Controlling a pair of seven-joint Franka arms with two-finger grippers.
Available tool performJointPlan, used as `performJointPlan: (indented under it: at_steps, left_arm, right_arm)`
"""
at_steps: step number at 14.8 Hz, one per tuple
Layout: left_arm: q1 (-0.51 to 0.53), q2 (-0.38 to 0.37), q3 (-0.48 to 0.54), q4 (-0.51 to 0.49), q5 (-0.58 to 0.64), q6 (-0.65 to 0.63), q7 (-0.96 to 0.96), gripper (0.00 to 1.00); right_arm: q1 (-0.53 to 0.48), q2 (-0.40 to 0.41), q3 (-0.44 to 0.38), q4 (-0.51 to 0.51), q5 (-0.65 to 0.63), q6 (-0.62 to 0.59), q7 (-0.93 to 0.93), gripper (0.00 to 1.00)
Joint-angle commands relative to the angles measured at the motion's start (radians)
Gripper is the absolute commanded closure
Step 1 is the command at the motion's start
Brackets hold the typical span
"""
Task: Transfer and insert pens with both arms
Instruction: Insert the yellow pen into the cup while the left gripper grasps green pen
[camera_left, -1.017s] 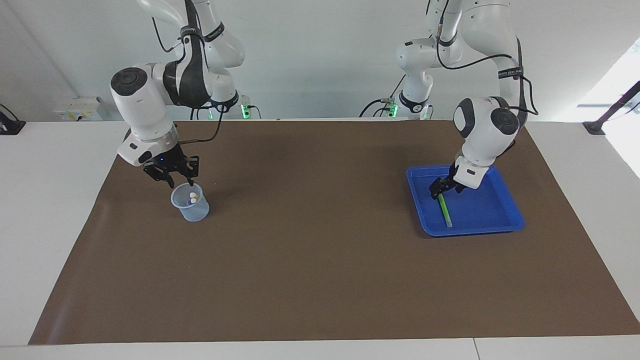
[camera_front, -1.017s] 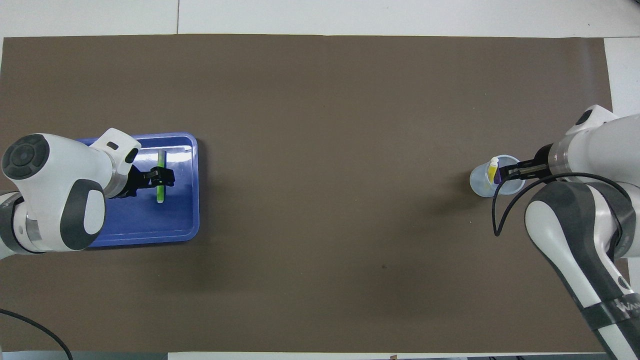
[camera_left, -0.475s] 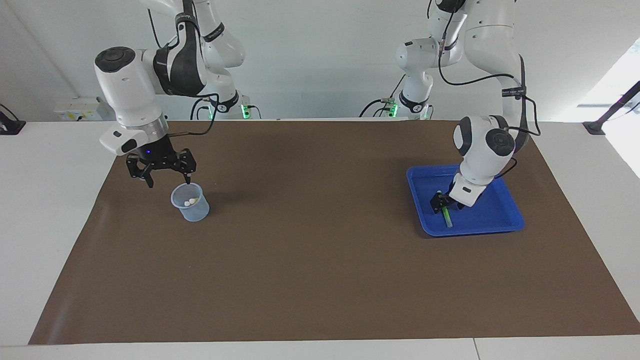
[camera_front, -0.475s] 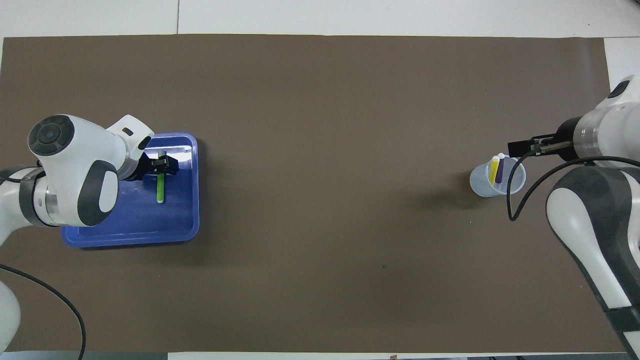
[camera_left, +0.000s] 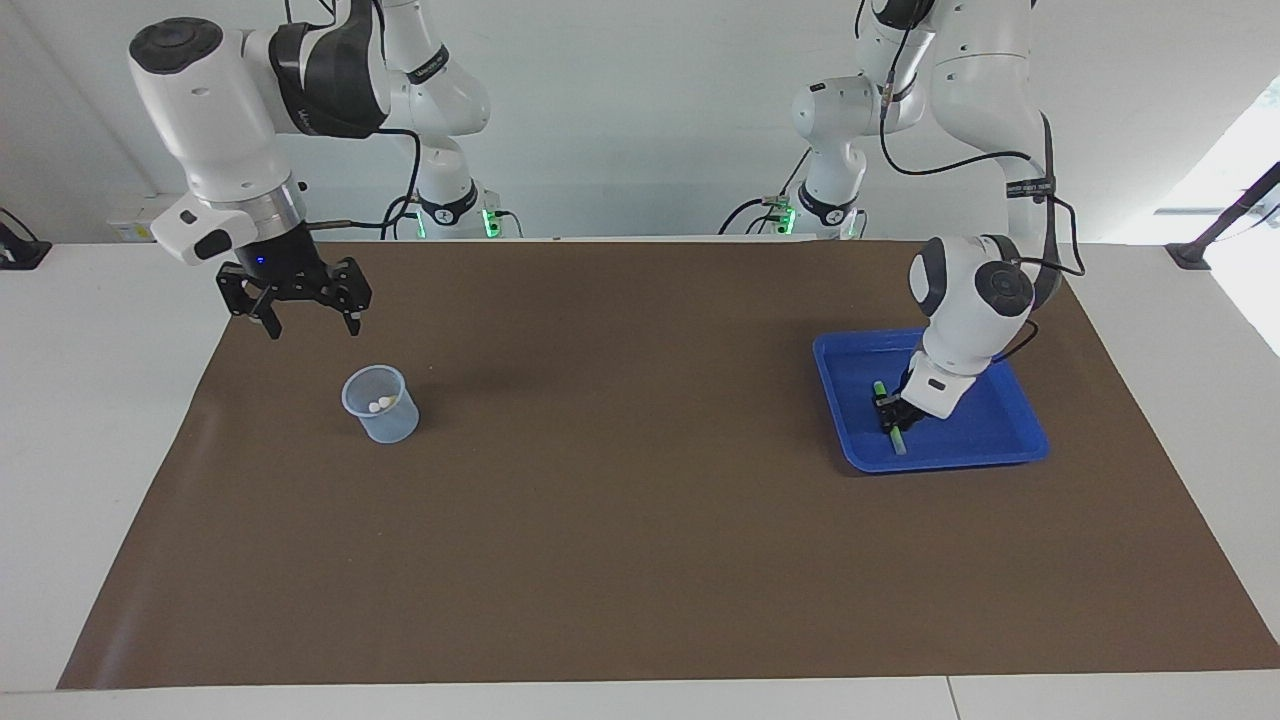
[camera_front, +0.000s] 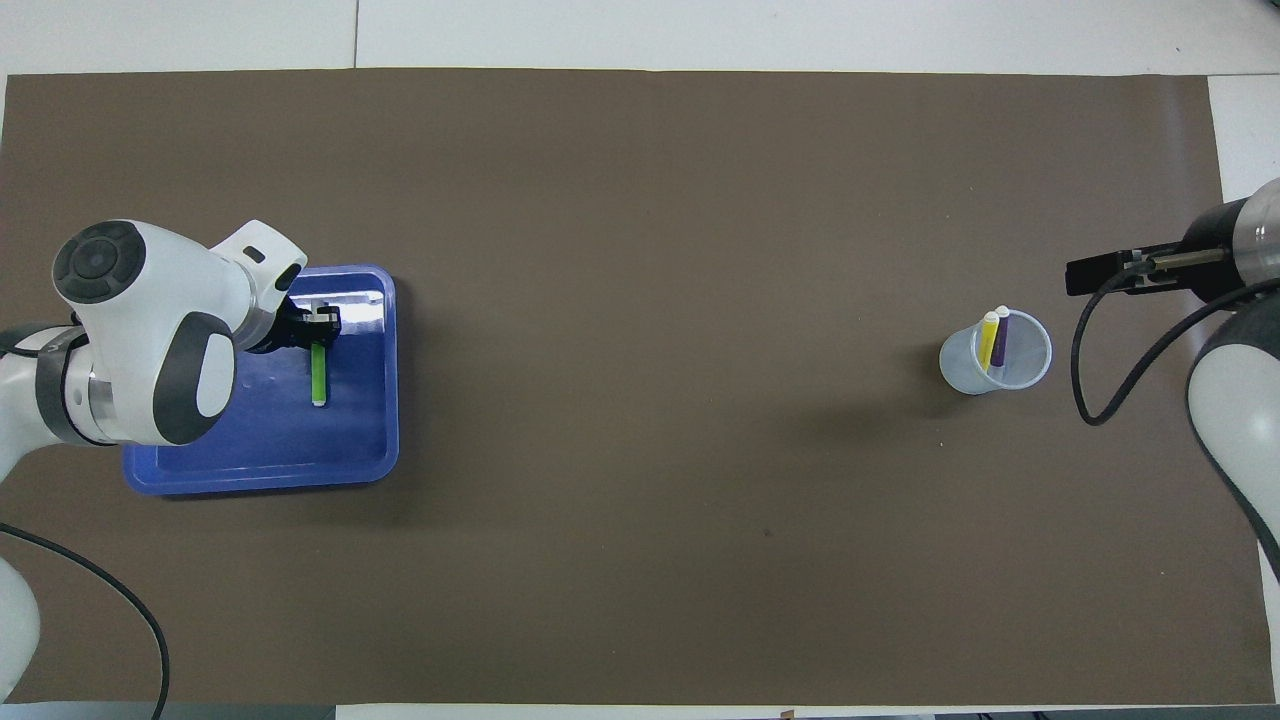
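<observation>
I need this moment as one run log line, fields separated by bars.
left gripper: shut on green pen in blue tray | right gripper: open, raised beside cup | cup: yellow pen, purple pen

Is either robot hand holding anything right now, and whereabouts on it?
The left gripper is shut on the green pen lying in the blue tray, near the end farther from the robots. The right gripper hangs open, holding nothing.

Three pens, one green pen (camera_front: 319, 372) in the tray, one yellow pen (camera_front: 988, 339) and one purple pen (camera_front: 1000, 334) in the cup, one blue tray (camera_front: 260, 470), one clear cup (camera_front: 968, 374), one brown mat (camera_front: 640, 450), two robot arms
</observation>
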Motion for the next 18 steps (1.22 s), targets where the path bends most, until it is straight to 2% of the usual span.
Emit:
performJointPlan:
  at_steps: [1,6,10,13,15,18]
  left_arm:
    - [0.006,0.017,0.003,0.005,0.019,-0.009,0.006,1.00]
    - [0.009,0.016,0.005,0.028,0.011,-0.044,0.002,1.00]
    - [0.046,0.000,0.002,0.088,-0.009,-0.162,-0.004,1.00]
    - [0.049,-0.048,0.006,0.103,-0.123,-0.228,-0.012,1.00]
    - [0.052,-0.070,0.008,0.131,-0.168,-0.304,-0.042,1.00]
    - [0.057,-0.111,0.003,0.156,-0.281,-0.394,-0.223,1.00]
  right_arm:
    - [-0.002,0.013,0.016,0.042,-0.014,-0.048,0.037,0.00]
    - [0.017,0.014,0.020,0.080,-0.011,-0.094,0.052,0.00]
    - [0.055,0.016,0.008,0.106,-0.003,-0.124,0.083,0.00]
    - [0.124,0.033,-0.073,0.167,-0.003,-0.167,0.083,0.00]
    - [0.129,0.039,-0.082,0.189,-0.001,-0.199,0.084,0.00]
    - [0.116,0.047,-0.084,0.226,-0.003,-0.278,0.095,0.00]
